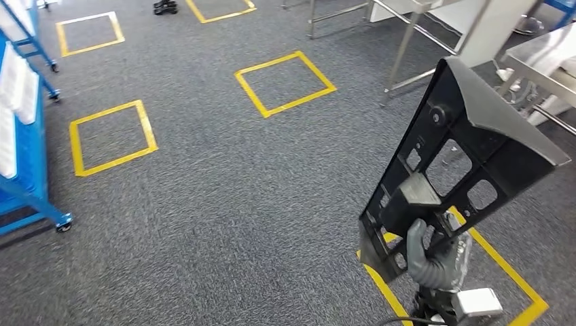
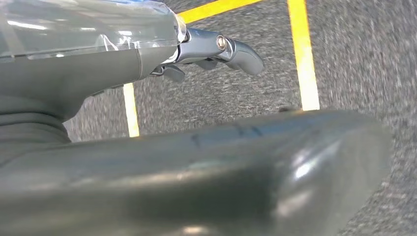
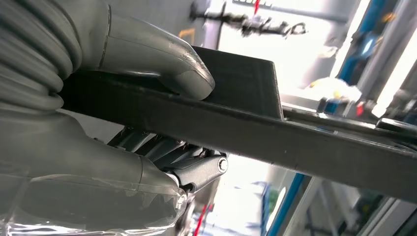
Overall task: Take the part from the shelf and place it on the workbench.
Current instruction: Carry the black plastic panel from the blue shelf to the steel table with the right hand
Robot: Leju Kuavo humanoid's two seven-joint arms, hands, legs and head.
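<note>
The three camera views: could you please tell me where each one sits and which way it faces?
Head view: high on the body, looking down at the carpet floor; right hand holds the black part.
Left wrist view: behind the left hand, facing carpet and yellow tape.
Right wrist view: behind the right hand, its thumb pressing the part.
Shared: the head and right wrist views both show the part.

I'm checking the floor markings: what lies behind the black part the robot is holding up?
Behind the black part, held by the right hand, grey carpet and a yellow tape square show through its cut-outs and beside it. The part hides most of that square.
</note>
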